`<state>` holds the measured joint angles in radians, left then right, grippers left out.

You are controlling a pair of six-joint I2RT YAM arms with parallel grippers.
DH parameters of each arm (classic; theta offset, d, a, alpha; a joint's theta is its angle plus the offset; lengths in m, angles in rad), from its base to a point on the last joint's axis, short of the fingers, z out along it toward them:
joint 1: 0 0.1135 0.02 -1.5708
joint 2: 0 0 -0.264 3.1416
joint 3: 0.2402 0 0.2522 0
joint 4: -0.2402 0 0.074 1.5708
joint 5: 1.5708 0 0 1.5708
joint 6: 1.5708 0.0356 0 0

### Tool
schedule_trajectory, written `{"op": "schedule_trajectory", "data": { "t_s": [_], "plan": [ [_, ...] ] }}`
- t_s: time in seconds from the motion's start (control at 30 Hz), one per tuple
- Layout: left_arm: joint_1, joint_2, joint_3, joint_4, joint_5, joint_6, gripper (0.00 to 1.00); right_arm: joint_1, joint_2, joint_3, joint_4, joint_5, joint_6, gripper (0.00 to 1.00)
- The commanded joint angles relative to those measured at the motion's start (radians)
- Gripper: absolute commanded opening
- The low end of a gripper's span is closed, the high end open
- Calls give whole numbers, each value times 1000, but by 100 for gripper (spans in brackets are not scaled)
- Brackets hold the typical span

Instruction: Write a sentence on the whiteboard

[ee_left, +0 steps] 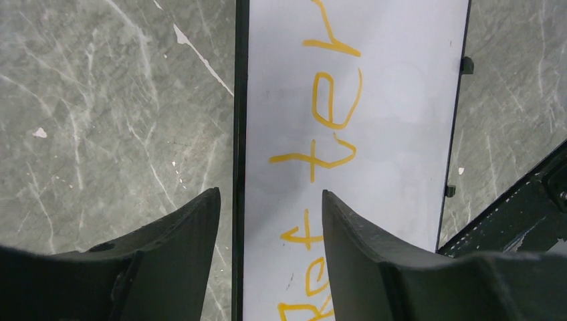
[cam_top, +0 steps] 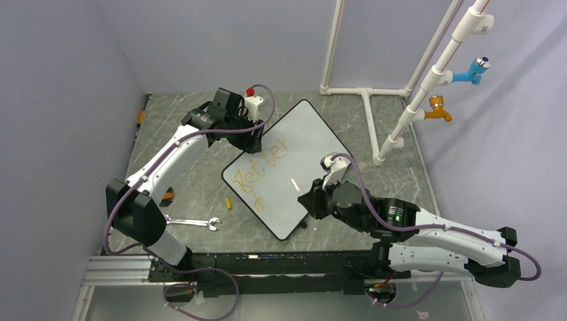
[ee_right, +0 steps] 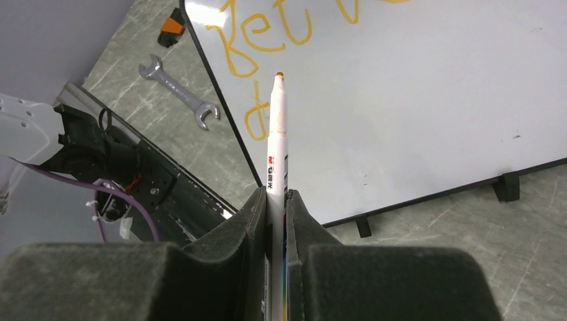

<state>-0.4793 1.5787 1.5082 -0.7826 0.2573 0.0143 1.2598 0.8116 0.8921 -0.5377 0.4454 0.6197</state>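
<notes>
1. Left pincer hangs over the far-left long edge of the whiteboard, jaws spread, the black frame running between them and nothing gripped; right pincer is pressed together on the marker, pinching the barrel well back from the tip.
2. We see the whiteboard lying flat on the table between the two arms; the sentence reads "Better" so far, with a lone "d" begun beneath it.
3. First worry, as we judge it: with the left jaws apart the board is unclamped; a firm stroke could slide or turn it on the table and skew the second line.
4. Second worry: so much marker stands clear of the grip that pressing down could tilt it or push it back through the fingers; strokes would then go faint or wander.
5. Third worry: one left finger hovers over the written letters; closing off-line could nudge the frame or smear the orange ink.
6. Direction now: the board's long axis runs from near-left to far-right in the overhead view, lettering following it, the two clips on the near-right edge; the marker's long axis points out of the right pincer, orange tip over the board beside the "d"; whether it touches, we cannot tell.
</notes>
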Motion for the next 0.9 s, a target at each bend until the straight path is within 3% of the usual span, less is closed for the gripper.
{"op": "schedule_trajectory", "data": {
  "t_s": [0.0, 0.13, 0.27, 0.43, 0.73, 0.87],
  "plan": [
    [-2, -110, 45, 43, -13, -6, 64, -6, 1, 24, -15, 21, -25, 0],
    [-14, -157, 68, 23, 2, 35, 66, -70, 22, 36, -11, -65, -65, 0],
    [-54, -237, 30, 42, 13, 158, 66, -189, 39, 76, 3, -273, -132, 0],
    [-149, -398, -124, 151, -1, 325, 65, -308, 95, 181, -32, -520, -211, 0],
    [-386, -612, -386, 334, -83, 590, 63, -342, 182, 310, -83, -712, -268, 0],
    [-488, -609, -385, 338, -181, 641, 62, -342, 225, 339, -93, -755, -275, 0]
  ]
}}
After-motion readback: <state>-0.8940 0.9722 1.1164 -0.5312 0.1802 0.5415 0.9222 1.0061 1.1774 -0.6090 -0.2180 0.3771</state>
